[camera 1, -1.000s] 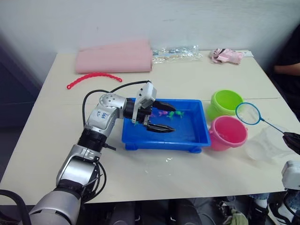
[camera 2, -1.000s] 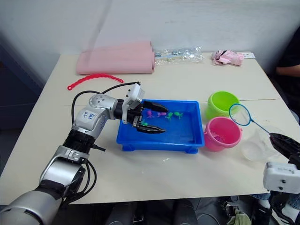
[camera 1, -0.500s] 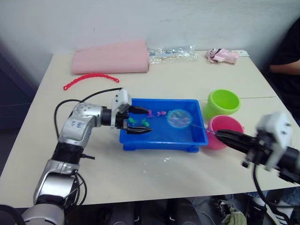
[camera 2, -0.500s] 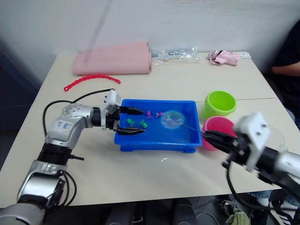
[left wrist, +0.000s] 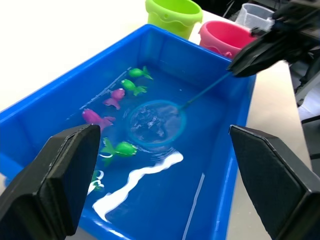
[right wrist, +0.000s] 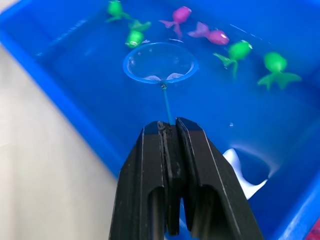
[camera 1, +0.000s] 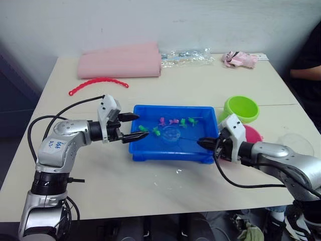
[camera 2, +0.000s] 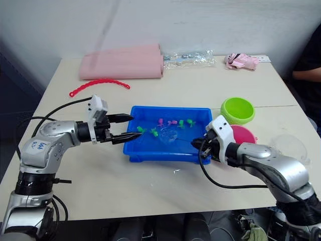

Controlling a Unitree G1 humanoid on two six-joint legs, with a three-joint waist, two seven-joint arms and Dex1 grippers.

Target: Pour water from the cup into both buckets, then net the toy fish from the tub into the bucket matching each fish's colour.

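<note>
The blue tub (camera 1: 170, 156) holds water and several toy fish, green (left wrist: 120, 148) and pink (left wrist: 98, 118). The net (camera 1: 171, 134) has its hoop dipped in the water mid-tub, close to the fish, with none visibly inside it. My right gripper (camera 1: 201, 143) is shut on the net's thin handle at the tub's right front corner. At the tub's left rim my left gripper (camera 1: 142, 125) hovers open, holding nothing. To the right stand the green bucket (camera 1: 241, 108) and the pink bucket (camera 1: 254, 132), the pink one partly hidden by my right wrist. The clear cup (camera 1: 296, 143) sits far right.
A folded pink cloth (camera 1: 120, 61), a red beaded strip (camera 1: 98, 84), a clear plastic bag (camera 1: 185, 54) and a pink bundle (camera 1: 241, 58) lie along the table's far side. A person's arm (camera 1: 306, 73) rests at the right edge.
My right gripper carried the net from over the buckets to the tub and lowered the hoop into the water. My left gripper drew back leftward to the tub's rim.
</note>
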